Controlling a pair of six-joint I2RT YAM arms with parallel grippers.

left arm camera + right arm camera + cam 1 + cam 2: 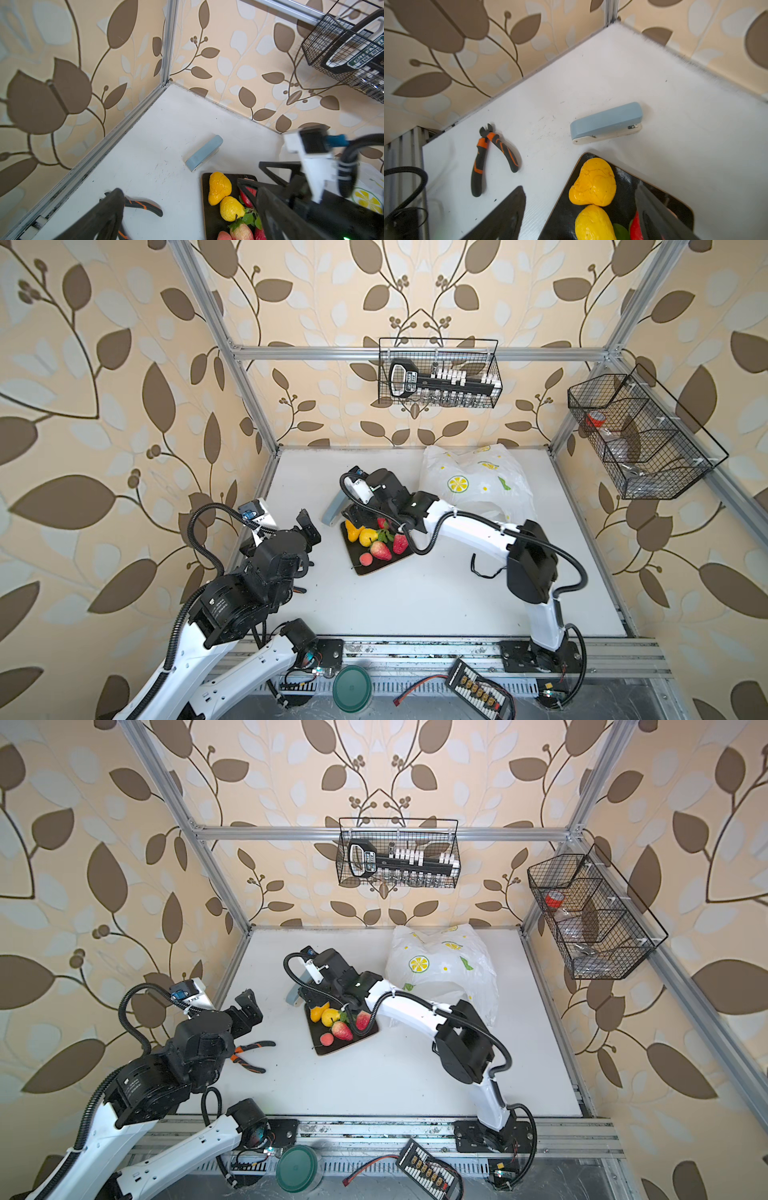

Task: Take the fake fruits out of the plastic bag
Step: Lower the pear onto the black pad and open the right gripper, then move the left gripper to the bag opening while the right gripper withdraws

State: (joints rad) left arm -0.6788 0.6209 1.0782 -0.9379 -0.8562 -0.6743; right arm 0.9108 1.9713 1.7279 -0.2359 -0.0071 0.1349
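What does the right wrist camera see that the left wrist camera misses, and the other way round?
Only the right wrist view shows the pliers whole, cutting tips included; the left wrist view catches just part of the handles. Only the left wrist view shows the wire basket on the wall, a corner of the plastic bag and the pale strawberry. Both show the blue stapler, the two yellow fruits and the dark tray that they lie on.

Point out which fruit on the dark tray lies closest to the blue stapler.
The orange-yellow fruit, at the tray corner facing the stapler. The paler yellow lemon sits just behind it; the strawberries lie farther still.
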